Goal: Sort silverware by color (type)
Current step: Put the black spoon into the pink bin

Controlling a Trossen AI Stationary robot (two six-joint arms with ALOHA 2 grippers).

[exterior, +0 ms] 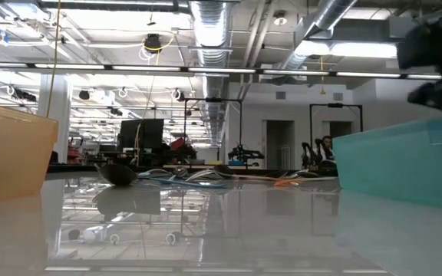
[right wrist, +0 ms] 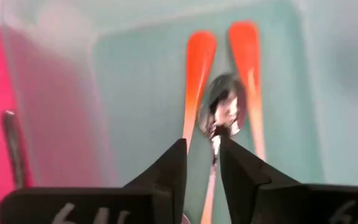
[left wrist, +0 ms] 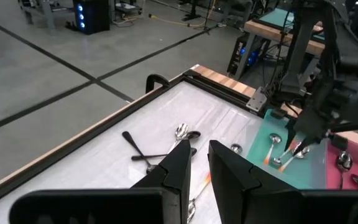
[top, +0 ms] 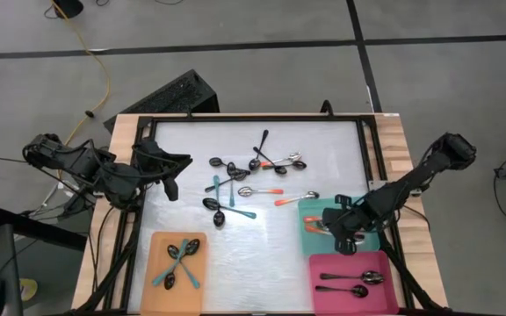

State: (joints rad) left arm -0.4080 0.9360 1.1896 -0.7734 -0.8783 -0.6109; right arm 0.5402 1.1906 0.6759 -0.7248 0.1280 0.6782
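Note:
My right gripper (top: 344, 239) (right wrist: 202, 146) hangs open over the teal tray (top: 369, 212), pointing steeply down. Below it, orange-handled spoons (right wrist: 199, 62) lie flat on the tray floor; one shiny bowl (right wrist: 225, 106) lies just past the fingertips, and its neck shows in the gap between them. My left gripper (top: 171, 186) (left wrist: 199, 155) waits above the table's left side, its fingers slightly apart with nothing between them. A loose pile of teal, orange and black spoons (top: 251, 180) lies mid-table. Teal spoons (top: 181, 260) lie in the orange tray (top: 156, 294), dark ones (top: 350, 283) in the pink tray (top: 389, 298).
A black frame (top: 253, 117) rims the white table top. The orange and pink trays stand along the near edge, the orange one at the left, the pink one at the right with the teal one behind it. Bare table surface (top: 253, 272) lies between them.

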